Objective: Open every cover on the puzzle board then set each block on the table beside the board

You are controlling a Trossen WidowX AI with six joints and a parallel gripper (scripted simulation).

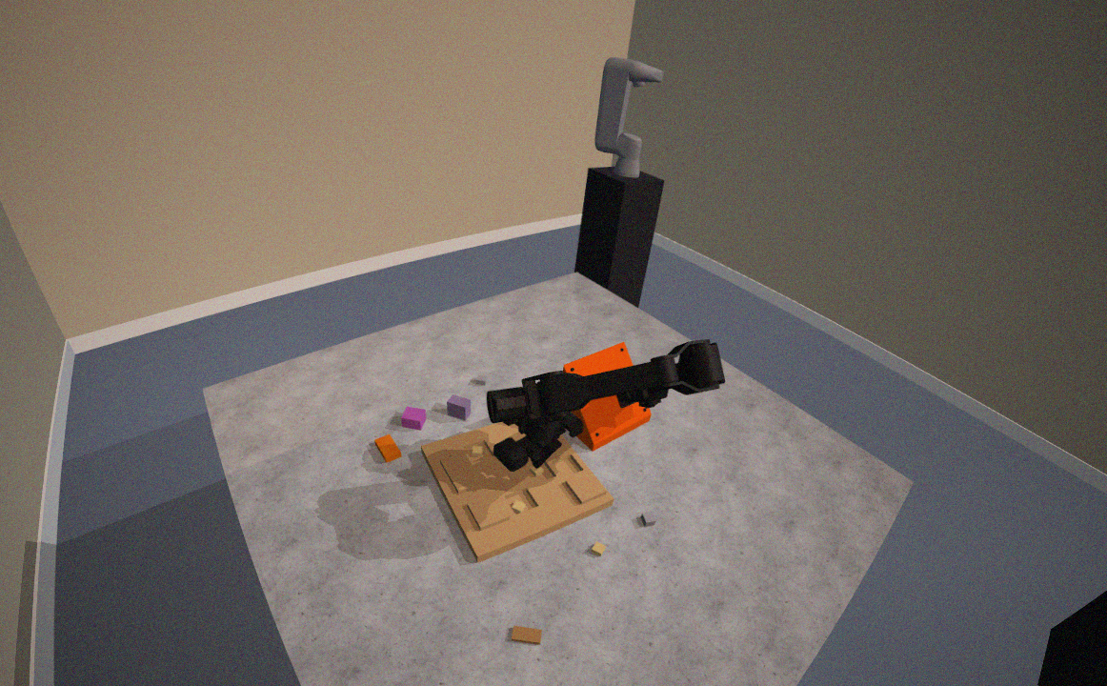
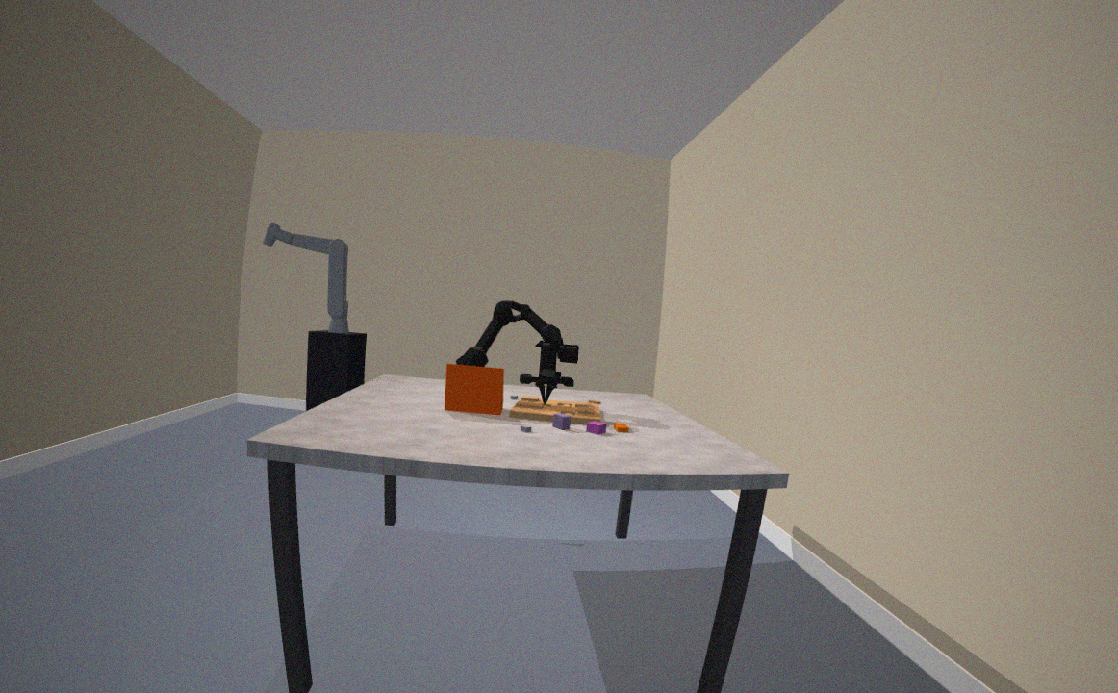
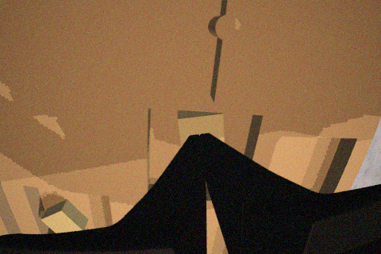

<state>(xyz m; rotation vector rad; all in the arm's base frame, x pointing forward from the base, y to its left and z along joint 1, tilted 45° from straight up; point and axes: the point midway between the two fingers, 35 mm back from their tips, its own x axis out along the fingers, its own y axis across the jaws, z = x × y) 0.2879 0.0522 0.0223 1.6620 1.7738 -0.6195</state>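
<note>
The tan puzzle board (image 1: 497, 537) (image 2: 575, 412) (image 3: 99, 48) lies on the table in front of the arm's orange base (image 1: 604, 417) (image 2: 473, 388). My gripper (image 1: 511, 465) (image 2: 545, 397) (image 3: 200, 143) is shut and holds nothing. It points down, very low over the board's back half. In the wrist view a pale tan block (image 3: 200, 126) sits in an open well just beyond the fingertips, and another block (image 3: 59, 216) (image 1: 518, 505) sits in a well at the lower left. A swivel cover's pin (image 3: 218, 25) shows further up. The arm hides part of the board in the top view.
Loose on the table: an orange block (image 1: 387, 447) (image 2: 622, 427), a magenta block (image 1: 412, 416) (image 2: 596, 426), a purple block (image 1: 457, 406) (image 2: 560, 421), a small tan block (image 1: 597, 548), a dark grey block (image 1: 645, 518) and a flat orange-brown piece (image 1: 525, 634). A grey arm on a black pedestal (image 1: 621, 230) stands behind the table.
</note>
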